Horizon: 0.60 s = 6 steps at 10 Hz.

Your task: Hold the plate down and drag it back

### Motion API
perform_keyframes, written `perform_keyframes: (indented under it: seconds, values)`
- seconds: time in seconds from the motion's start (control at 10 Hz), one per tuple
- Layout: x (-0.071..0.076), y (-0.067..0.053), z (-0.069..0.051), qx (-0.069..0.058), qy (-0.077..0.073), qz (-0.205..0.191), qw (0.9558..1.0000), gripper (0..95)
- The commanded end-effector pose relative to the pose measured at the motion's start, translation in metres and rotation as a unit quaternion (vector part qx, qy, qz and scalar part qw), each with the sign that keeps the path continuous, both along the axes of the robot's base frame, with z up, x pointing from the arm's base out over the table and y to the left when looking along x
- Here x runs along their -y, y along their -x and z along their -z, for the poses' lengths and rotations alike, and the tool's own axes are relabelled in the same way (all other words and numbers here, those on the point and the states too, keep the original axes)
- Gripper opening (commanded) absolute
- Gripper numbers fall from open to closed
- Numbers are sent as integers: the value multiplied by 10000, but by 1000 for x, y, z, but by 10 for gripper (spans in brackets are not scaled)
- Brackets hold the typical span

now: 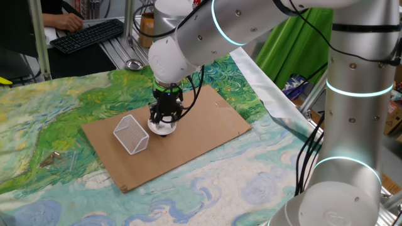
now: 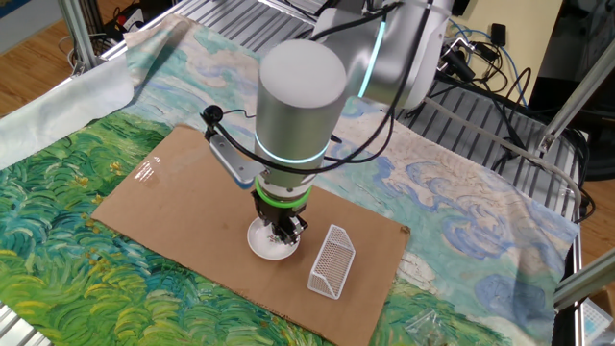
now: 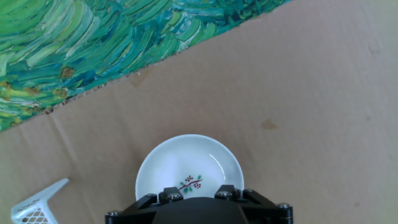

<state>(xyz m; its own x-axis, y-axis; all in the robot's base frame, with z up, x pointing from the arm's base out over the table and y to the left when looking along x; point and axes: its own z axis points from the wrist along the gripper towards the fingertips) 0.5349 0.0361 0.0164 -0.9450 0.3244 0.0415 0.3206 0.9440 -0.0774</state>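
Plate (image 3: 188,171) on cardboard sheet (image 3: 298,93)

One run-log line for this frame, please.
gripper: pointing down over plate, jaw state unclear | small round white plate: on brown cardboard sheet | white wire-mesh basket: beside plate

The table (image 1: 207,188) is covered by a painted cloth (image 1: 38,119) printed with green, yellow and pale blue swirling strokes. A flat brown cardboard sheet (image 1: 207,129) is laid on the cloth, its corners turned at an angle to the table edges. Two items are carried on the cardboard. The plate (image 1: 161,129), white and round, is located near the middle of the sheet. A white wire-mesh basket (image 1: 131,134) is positioned just beside the plate, at 9 o'clock in one fixed view and at 3 o'clock in the other. A small transparent item (image 1: 59,159) is seen on the cloth, well apart from the cardboard, at 9 o'clock.
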Motion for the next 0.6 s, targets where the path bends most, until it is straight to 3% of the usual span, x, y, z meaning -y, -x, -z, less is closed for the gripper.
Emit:
perform_keyframes:
  seconds: [0.1,0.3,0.6]
  values:
    - [0,0,0,-1,-43,-8,10000,570]
    - [-1,0,0,0,-45,-9,10000,570]
    - [-1,0,0,5,84,-28,10000,570]
